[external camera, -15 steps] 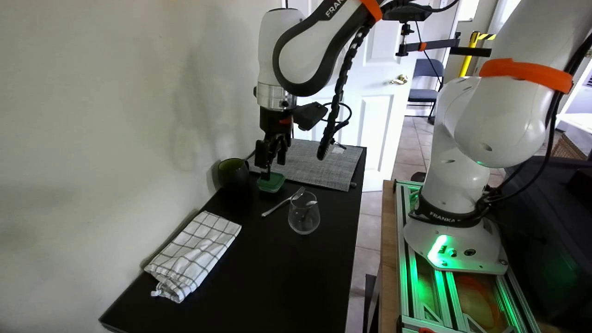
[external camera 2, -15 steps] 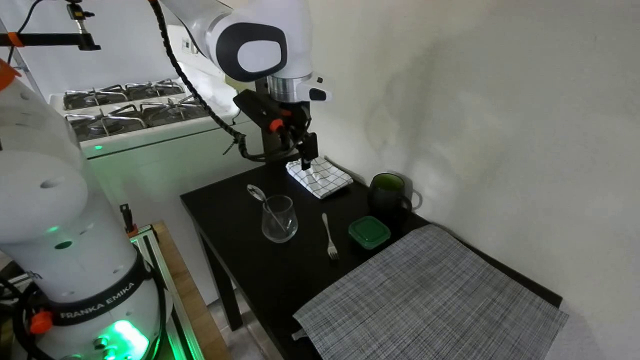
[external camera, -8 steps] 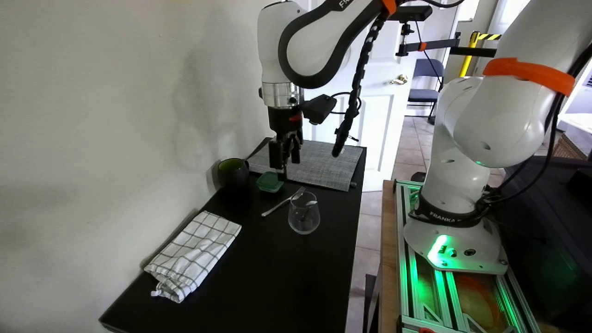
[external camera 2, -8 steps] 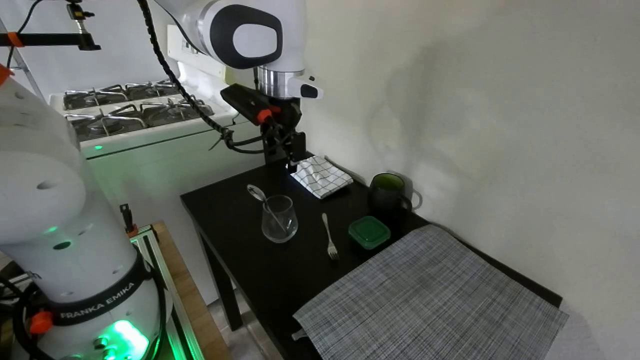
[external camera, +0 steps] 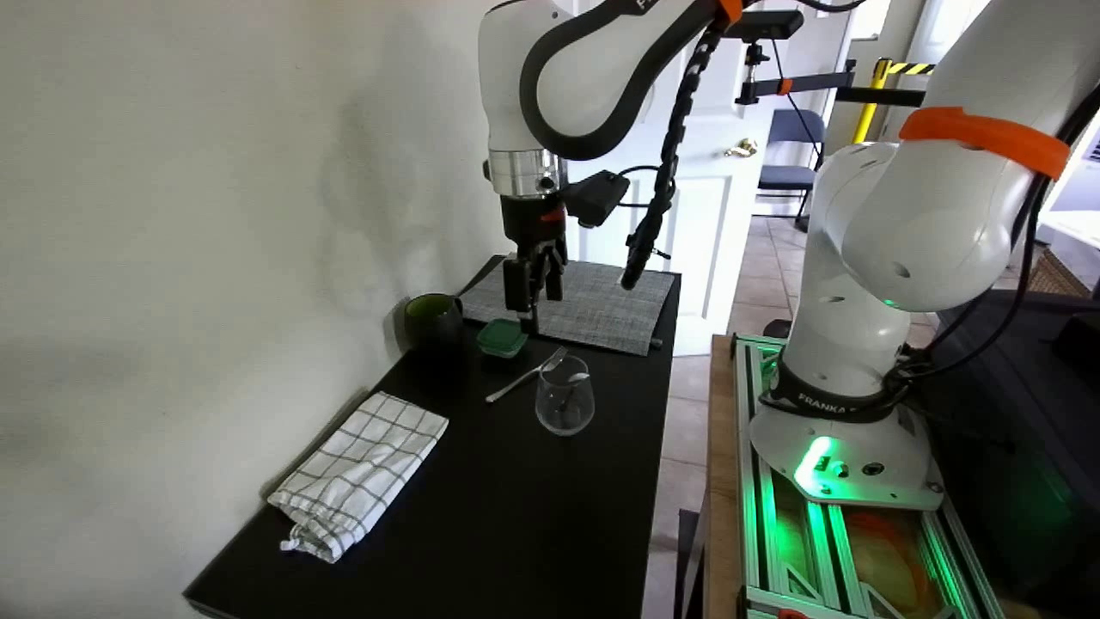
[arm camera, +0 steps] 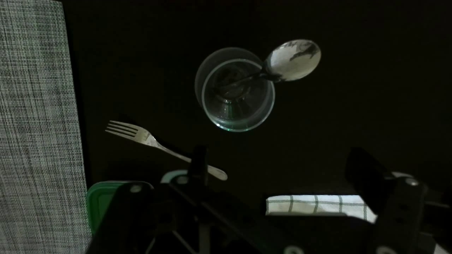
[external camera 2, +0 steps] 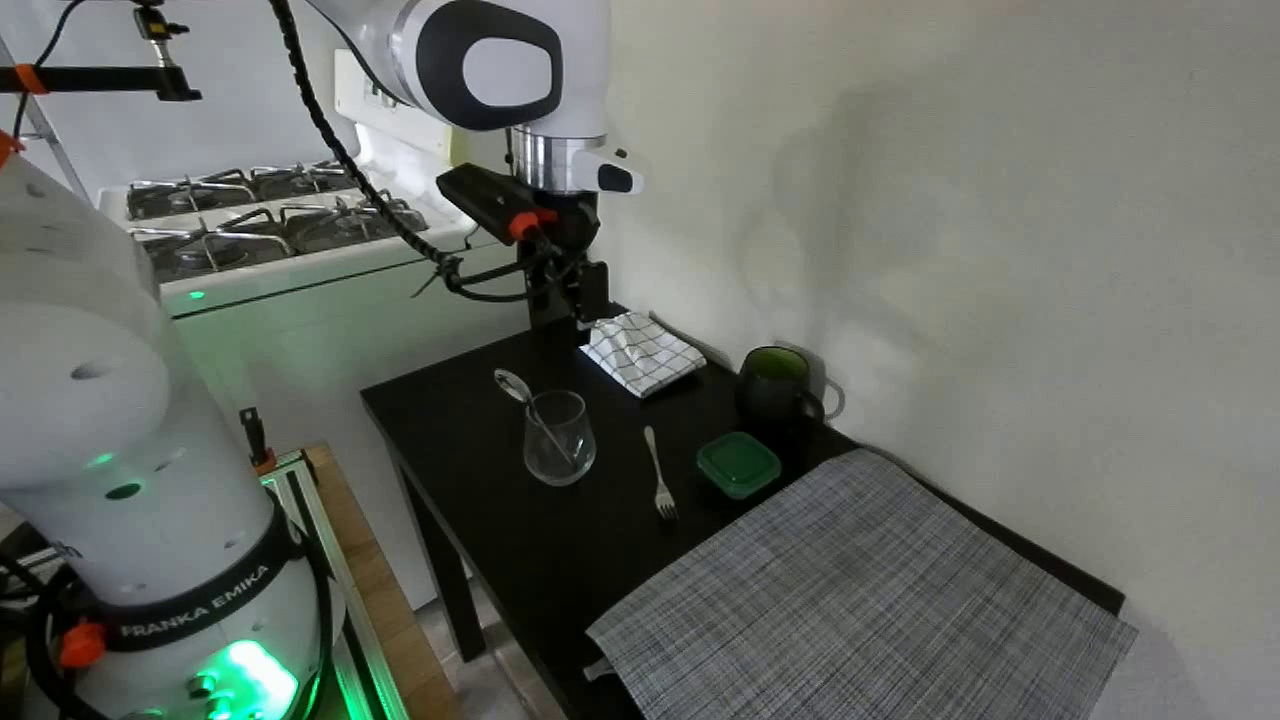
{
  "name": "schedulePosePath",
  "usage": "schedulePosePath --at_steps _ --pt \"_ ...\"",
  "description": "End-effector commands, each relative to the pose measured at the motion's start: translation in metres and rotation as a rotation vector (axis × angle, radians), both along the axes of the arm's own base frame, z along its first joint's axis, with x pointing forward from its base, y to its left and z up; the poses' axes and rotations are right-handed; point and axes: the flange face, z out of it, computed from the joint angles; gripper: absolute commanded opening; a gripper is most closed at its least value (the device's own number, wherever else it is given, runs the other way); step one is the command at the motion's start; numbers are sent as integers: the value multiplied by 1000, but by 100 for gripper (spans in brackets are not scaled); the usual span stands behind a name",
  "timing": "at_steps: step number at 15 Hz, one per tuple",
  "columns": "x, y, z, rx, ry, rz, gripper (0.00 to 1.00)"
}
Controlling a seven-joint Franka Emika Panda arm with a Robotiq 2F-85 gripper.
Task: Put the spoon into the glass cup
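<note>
Leaning in the glass (external camera 2: pixel 580 430), leftmost on the table (external camera 2: pixel 470 430) in an exterior view, the spoon (external camera 2: pixel 514 385) has its handle down inside and its bowl out past the rim, and the gripper (arm camera: pixel 279 158) hangs above, fingers wide apart in the wrist view. Rightward, the fork (external camera 2: pixel 657 470) lies between the glass and the box (external camera 2: pixel 738 463); the box is covered in green, its inside hidden, and just beside it the mug (external camera 2: pixel 772 392) is dark outside, green within, its bottom out of sight.
</note>
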Motion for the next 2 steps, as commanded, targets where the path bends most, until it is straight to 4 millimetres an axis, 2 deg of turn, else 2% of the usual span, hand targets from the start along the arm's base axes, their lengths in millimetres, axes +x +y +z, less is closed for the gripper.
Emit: schedulePosePath --at_steps 1,2 --pt "0 0 0 0 1 0 100" --pt "0 0 0 0 1 0 100"
